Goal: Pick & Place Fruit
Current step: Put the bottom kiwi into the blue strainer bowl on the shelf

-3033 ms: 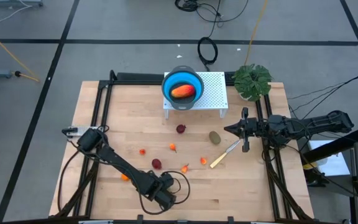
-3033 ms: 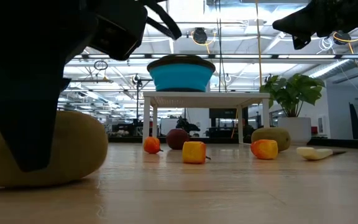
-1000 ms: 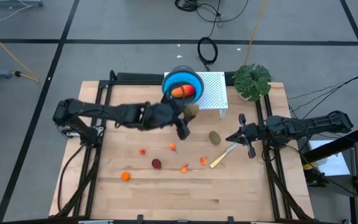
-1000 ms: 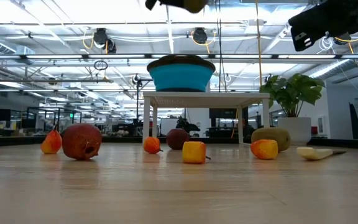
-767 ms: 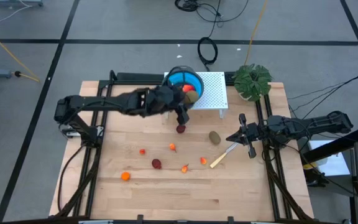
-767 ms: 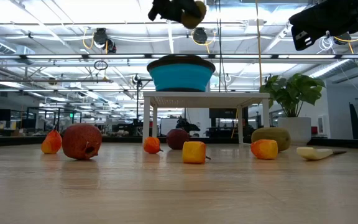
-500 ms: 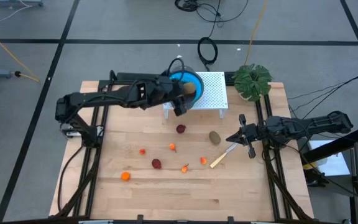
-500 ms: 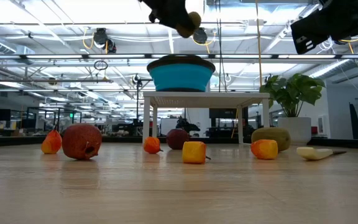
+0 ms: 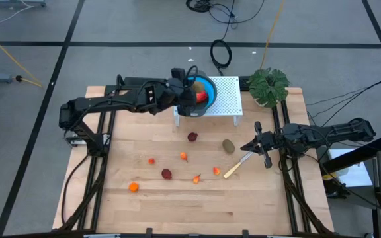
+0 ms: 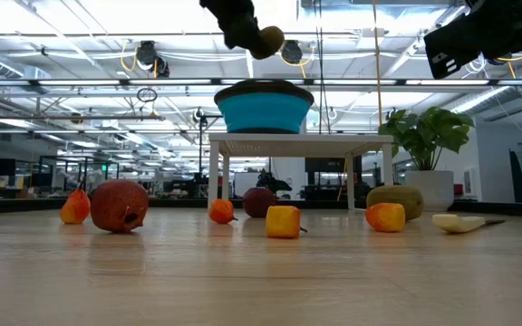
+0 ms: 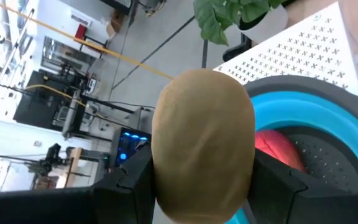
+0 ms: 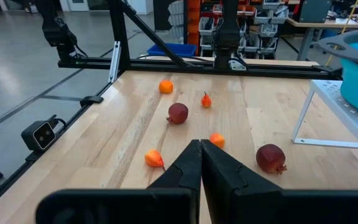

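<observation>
Left gripper (image 11: 201, 186) clamped on brownish-green oval fruit (image 11: 202, 142), blue bowl (image 11: 328, 134) just beneath. Looks light, rigid, smooth; best pinched across its middle. Right gripper (image 12: 200, 151) closed, idle.

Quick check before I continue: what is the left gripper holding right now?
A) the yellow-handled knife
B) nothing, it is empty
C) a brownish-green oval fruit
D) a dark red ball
C: the left gripper is clamped on a brownish-green oval fruit, held above the blue bowl on the white stand; the low view shows it up over the bowl too.
</observation>
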You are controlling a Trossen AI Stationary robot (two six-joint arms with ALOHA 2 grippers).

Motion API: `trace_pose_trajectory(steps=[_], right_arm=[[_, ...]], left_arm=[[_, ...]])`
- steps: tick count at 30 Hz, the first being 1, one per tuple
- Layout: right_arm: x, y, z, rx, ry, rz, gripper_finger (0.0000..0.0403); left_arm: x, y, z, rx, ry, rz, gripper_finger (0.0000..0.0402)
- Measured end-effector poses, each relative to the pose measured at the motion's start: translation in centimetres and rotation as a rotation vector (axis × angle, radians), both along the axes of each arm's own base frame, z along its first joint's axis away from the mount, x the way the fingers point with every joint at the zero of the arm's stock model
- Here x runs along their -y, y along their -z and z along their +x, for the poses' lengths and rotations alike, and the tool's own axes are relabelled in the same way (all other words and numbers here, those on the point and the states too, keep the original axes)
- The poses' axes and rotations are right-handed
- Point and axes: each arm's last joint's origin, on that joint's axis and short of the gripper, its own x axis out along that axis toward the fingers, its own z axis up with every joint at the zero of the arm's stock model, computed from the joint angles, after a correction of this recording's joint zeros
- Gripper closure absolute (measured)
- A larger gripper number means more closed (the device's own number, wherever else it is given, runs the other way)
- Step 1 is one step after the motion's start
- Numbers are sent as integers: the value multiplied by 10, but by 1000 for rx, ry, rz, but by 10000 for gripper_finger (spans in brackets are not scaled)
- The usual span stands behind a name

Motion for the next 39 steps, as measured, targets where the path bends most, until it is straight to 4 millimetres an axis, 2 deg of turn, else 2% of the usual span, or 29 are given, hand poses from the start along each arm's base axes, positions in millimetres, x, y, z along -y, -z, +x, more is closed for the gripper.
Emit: trace_pose_trajectory(steps=[7, 11, 18, 26, 29, 32, 39], right_arm=[[0, 0, 0, 0, 1, 0, 399], [0, 0, 0, 0, 0, 0, 399], [0, 0, 0, -4, 5, 23, 399], [0, 0, 0, -11, 13, 67, 399], [0, 0, 0, -12, 13, 68, 399], [0, 0, 0, -12, 13, 68, 399], [0, 3, -1, -41, 10, 41, 399]], left_arm=[[0, 0, 0, 11, -7, -12, 213], [-1, 0, 0, 116, -67, -123, 213], [-8, 1, -1, 385, -169, -471, 213], [-27, 0, -4, 613, -180, -997, 213], [-38, -3, -6, 651, -117, -1211, 213], [-46, -10, -8, 659, 31, -1359, 213], [-46, -40, -8, 657, 552, -1426, 213]])
